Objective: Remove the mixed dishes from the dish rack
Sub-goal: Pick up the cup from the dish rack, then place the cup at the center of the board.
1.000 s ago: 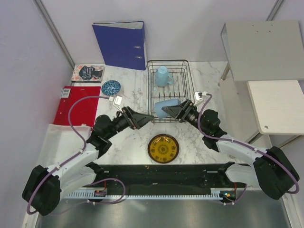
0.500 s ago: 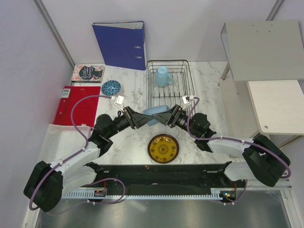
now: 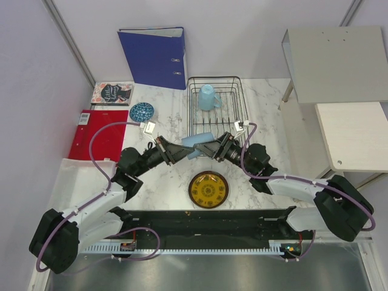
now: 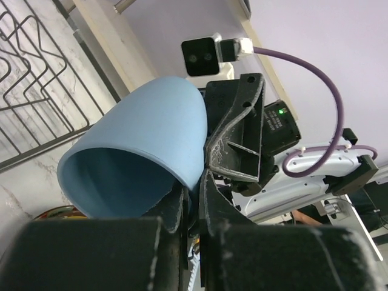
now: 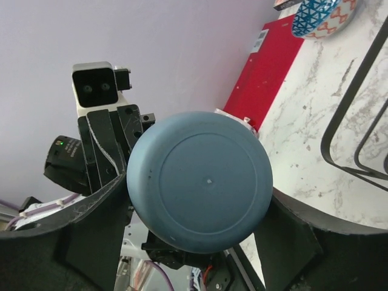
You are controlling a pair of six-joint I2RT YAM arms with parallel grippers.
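White marbled table (image 3: 171,118) fills the middle of the room, with a black wire rack (image 3: 230,121) at its back. Over the rack's near edge a blue cup (image 3: 197,143) hangs on its side in the air between both arms. The left fingers (image 3: 186,151) are pressed together, pinching the cup's rim. The right fingers (image 3: 210,147) are spread wide around its bottom end, letting it go. A second blue cup (image 3: 207,97) sits in the rack. A yellow plate (image 3: 208,188) and a little blue bowl (image 3: 141,111) sit on the table.
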